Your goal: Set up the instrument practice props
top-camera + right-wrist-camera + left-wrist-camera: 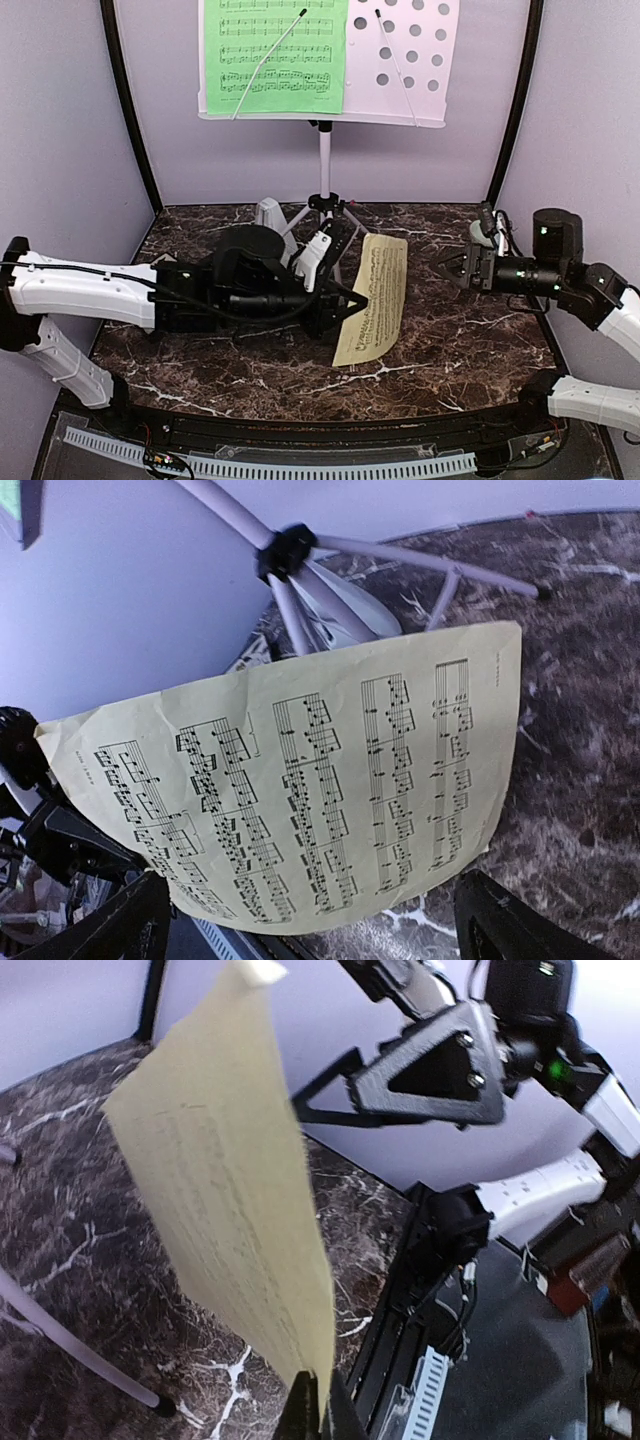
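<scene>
Left gripper (pixel 352 300) is clamped on the edge of the pale-yellow music sheet (pixel 375 290), which tilts up off the marble table (pixel 470 340). Lift it slowly and unbent to the music stand's bare perforated desk (pixel 410 60). Right gripper (pixel 455 265) gapes empty. The sheet shows printed staves only, no legible words

- We see soft, even light from above in the top view; the walls look flat and pale, without hard shadows.
- The dark marble table (pixel 450 340) shows a faint sheen, and the black arm parts over it lose detail.
- In the left wrist view the pale-yellow music sheet (pixel 230 1190) is near and soft, its blank side showing.
- The right wrist view renders the notes sharply, while the legs of the white tripod music stand (pixel 300 570) bow towards the edges.
</scene>
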`<action>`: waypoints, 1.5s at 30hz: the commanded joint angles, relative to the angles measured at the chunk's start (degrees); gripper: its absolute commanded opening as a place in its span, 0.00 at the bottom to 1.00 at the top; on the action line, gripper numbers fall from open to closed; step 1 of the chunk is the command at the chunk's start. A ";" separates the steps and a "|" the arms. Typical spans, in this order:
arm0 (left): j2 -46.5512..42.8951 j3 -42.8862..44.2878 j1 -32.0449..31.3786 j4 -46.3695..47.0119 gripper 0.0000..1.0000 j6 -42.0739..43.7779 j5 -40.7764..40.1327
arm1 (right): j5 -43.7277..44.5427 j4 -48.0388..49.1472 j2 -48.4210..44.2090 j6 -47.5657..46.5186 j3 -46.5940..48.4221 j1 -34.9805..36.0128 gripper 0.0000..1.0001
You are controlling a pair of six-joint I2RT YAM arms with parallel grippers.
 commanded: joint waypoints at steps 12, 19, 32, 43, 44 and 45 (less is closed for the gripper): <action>-4.35 16.52 3.31 -37.20 0.00 31.55 27.06 | -15.55 -13.92 10.64 -26.47 27.32 4.53 0.88; -3.65 21.26 3.36 -42.50 0.00 32.87 32.21 | -21.31 -14.31 8.63 -27.55 25.26 6.74 0.87; -2.85 25.81 3.31 -44.58 0.00 33.17 37.65 | -23.58 -16.49 11.07 -31.89 26.01 8.68 0.86; -0.17 31.99 1.08 -51.81 0.00 41.26 32.78 | -19.52 -18.24 16.77 -39.38 26.92 14.24 0.85; -0.22 32.33 0.66 -52.31 0.00 42.18 31.54 | -18.40 -19.42 17.59 -40.94 27.38 14.88 0.85; -0.36 32.70 0.29 -52.79 0.00 43.05 30.63 | -17.52 -20.11 18.34 -42.27 27.75 15.54 0.84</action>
